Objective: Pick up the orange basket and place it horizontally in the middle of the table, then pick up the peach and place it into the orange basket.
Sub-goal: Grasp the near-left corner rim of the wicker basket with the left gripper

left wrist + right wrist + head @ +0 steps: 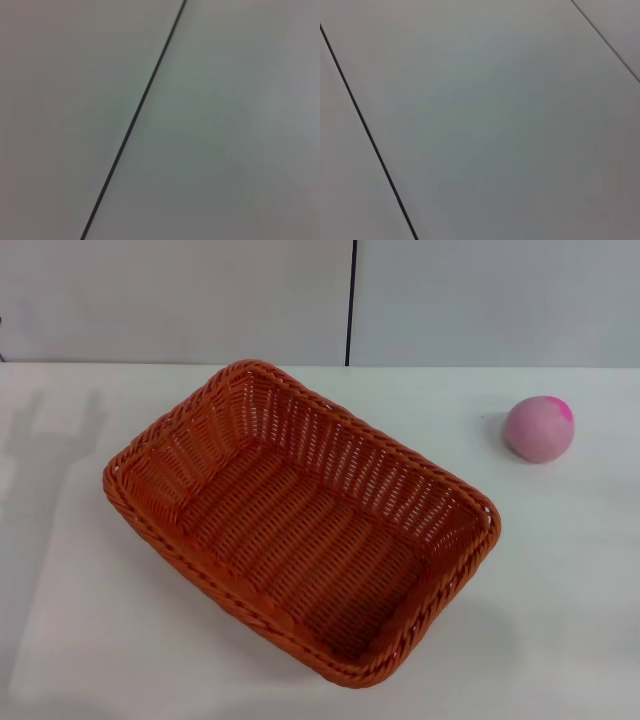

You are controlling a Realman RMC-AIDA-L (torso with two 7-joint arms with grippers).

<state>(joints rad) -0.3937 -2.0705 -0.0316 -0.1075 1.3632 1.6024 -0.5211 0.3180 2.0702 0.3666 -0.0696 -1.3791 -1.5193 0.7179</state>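
The orange basket (pixel 300 515) lies on the white table (pixel 560 570), near the middle, turned diagonally with one corner toward the back and one toward the front right. It is empty. The peach (pixel 539 428), pale pink with a magenta patch, rests on the table at the back right, well apart from the basket. Neither gripper shows in the head view. Both wrist views show only a plain grey panelled surface with a thin dark seam.
A grey wall with a dark vertical seam (pixel 350 302) runs behind the table's back edge. A faint shadow (pixel 55 435) falls on the table at the far left.
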